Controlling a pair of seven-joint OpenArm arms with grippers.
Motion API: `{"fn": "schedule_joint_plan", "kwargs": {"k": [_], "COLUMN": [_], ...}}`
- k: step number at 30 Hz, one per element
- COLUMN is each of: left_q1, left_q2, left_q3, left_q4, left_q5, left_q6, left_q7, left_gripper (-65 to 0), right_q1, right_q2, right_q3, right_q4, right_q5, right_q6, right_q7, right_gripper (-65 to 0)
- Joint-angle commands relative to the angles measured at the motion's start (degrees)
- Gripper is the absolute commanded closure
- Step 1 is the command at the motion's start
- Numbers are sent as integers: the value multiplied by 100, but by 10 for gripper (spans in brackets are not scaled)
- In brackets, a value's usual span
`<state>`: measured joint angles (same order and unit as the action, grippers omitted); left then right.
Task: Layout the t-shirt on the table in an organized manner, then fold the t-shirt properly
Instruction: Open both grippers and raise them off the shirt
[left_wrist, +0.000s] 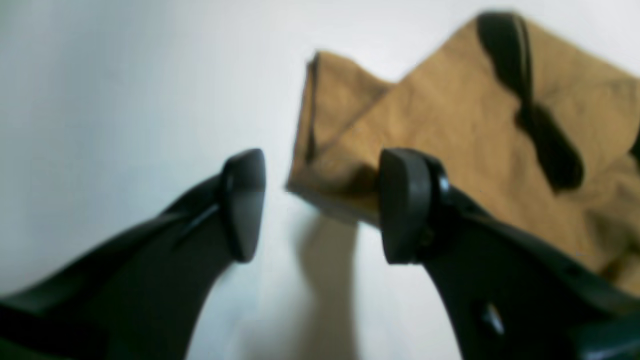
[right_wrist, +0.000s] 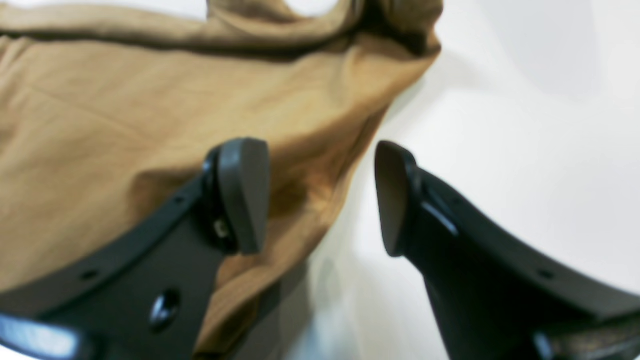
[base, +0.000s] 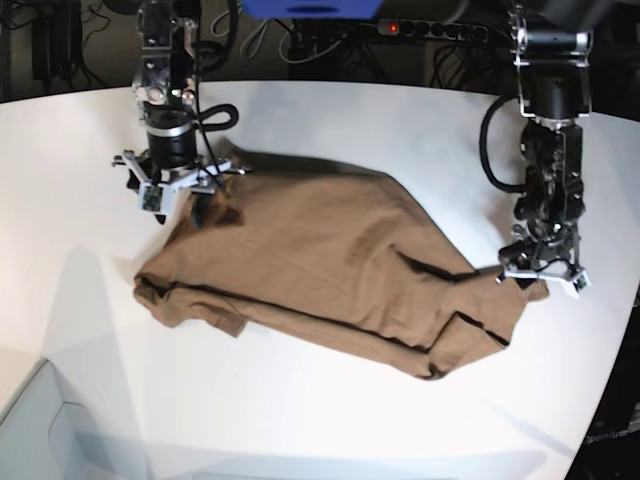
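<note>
My left gripper hangs with its two dark padded fingers spread apart, the tip of a shirt corner between them, with bare white tabletop beside it. One pad stands in front of the lower edge of the plain tan-brown cotton t-shirt; from my wrist view I cannot tell whether it touches the cloth. The other pad is over the large smooth white table, clear of the fabric. Beyond my fingertips a folded corner of the shirt lies flat, with a dark band across the cloth further off; blur keeps me from saying what that band is.

My right gripper is also spread wide and grips nothing. One of its pads sits over the shirt's rumpled edge, the other pad over the white surface just beside that edge, so the hem runs down through the gap between them. Ahead of these fingers the cloth bunches into a thick roll.

In the base view the shirt lies crumpled across the middle of the table, stretched on a slant between my two grippers. My right one stands at its far corner, my left one at the opposite end, low over a cloth tip. The fabric shows long creases and a doubled fold along the side nearest the camera.
</note>
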<state>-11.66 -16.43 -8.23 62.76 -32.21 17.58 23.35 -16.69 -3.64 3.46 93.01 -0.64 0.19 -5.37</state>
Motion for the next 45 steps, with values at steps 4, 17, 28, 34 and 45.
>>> {"fn": "schedule_joint_plan", "kwargs": {"k": [4,17,28,34,45], "left_q1": [-236,-403,-1924,-2812,-2645], "left_q2": [-76,-138,126,399,267], "left_q3": [265,502,704,1284,1267], "left_q4": [-153,691,-285,-1797,-1982], "left_q5": [34,25,34,684,772], "left_q6": [-31,-31,-5,4,-22], "left_q7": [-124,-124,-107,-107,-116], "left_gripper": [-348,0,-4,-7,-424], "right_q1": [64,64,73,82,64], "right_q2": [-1,8,34,43,43], "right_q3": [1,-8,27,18,1], "right_q4": [110,110,101,101,110], "right_q5": [25,25,16,16,16], "right_q6": [12,12,12,12,12], "right_q7": [163,163,163,163,163], "right_gripper": [-344,-344,-344,-344,-344]}}
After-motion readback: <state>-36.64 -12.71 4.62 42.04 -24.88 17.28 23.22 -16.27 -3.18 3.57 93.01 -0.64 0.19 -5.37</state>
